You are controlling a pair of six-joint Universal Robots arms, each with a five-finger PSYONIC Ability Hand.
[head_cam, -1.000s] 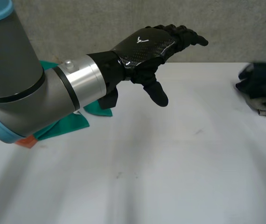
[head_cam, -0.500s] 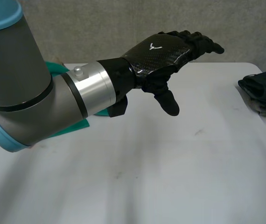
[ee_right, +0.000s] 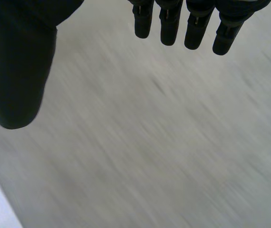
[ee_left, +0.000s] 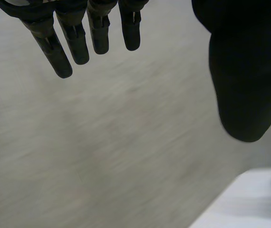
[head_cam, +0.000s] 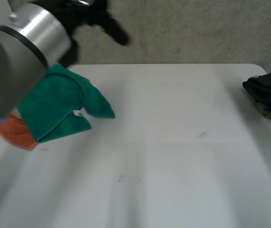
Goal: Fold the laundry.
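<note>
Left hand (head_cam: 108, 23) hung above counter (head_cam: 173, 166), fingers (ee_left: 73, 45) straight, holding nothing. Right hand (ee_right: 19, 57) likewise spread, empty. Bunched dark clothes (head_cam: 268, 95) lay at counter's edge on right arm's side, well apart from left hand; right hand had just put them down. Folded green cloth (head_cam: 59, 107) sat below left hand, atop orange cloth (head_cam: 16, 134).

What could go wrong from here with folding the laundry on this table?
The dark pile sits at the table's right edge, partly out of the head view; a careless pull might drag it off. The green cloth lies crumpled over the orange cloth, so a grab there may lift both. The left robot hand is open and up off the table, so its reach down could land off target.
</note>
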